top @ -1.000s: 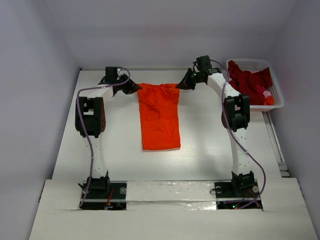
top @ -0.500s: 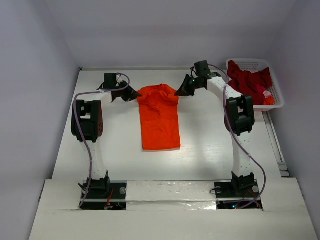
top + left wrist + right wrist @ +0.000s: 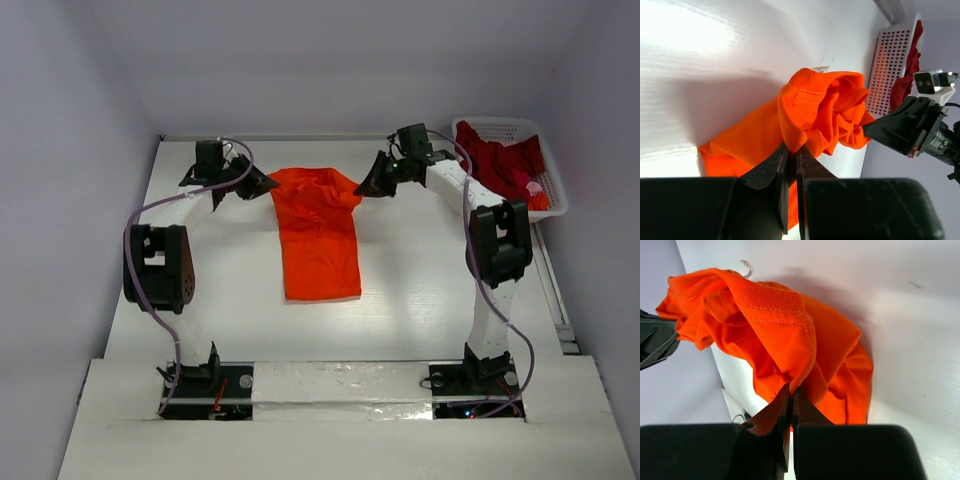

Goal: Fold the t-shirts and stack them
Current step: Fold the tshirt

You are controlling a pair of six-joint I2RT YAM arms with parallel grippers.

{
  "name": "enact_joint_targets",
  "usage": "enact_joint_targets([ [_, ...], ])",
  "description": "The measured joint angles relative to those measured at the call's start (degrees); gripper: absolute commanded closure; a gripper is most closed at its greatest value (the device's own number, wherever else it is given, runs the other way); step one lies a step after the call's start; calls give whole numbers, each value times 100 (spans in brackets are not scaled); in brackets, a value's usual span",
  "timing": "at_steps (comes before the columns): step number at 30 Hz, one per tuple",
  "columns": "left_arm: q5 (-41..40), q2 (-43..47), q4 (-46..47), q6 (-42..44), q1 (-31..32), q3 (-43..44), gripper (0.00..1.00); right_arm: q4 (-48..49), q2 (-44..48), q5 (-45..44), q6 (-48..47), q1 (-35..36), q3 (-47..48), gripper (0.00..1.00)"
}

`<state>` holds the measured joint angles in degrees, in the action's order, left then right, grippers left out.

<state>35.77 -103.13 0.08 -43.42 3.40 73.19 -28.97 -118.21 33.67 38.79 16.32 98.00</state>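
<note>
Orange t-shirt (image 3: 318,240): laid lengthwise at mid-table, far end bunched and raised. Dark red t-shirt (image 3: 495,160): heaped in the white lattice basket (image 3: 548,207) at the far right. White table (image 3: 420,285), enclosed by pale grey walls (image 3: 330,70). Left gripper (image 3: 790,152) and right gripper (image 3: 791,390): fingers pinched on folds of orange cloth at its far corners.

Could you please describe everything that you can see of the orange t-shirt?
The orange t-shirt is bright, plain, soft cloth with stitched hems. It lies lengthwise on the white table. Its near part is flat with a straight bottom edge, and its far end is lifted and bunched into folds. The left hand is shut on the far left corner and the right hand on the far right corner. Nothing else touches it; the basket stands apart to the right.
</note>
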Motion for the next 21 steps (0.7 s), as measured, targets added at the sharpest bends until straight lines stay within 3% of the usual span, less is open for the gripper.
enact_joint_targets([
  [11, -131, 741, -166, 68, 39, -1001, 99, 164, 949, -96, -92, 258, -1202, 100],
  [21, -262, 1954, -428, 140, 256, -1451, 98, 302, 2013, -173, -87, 332, -2225, 100],
])
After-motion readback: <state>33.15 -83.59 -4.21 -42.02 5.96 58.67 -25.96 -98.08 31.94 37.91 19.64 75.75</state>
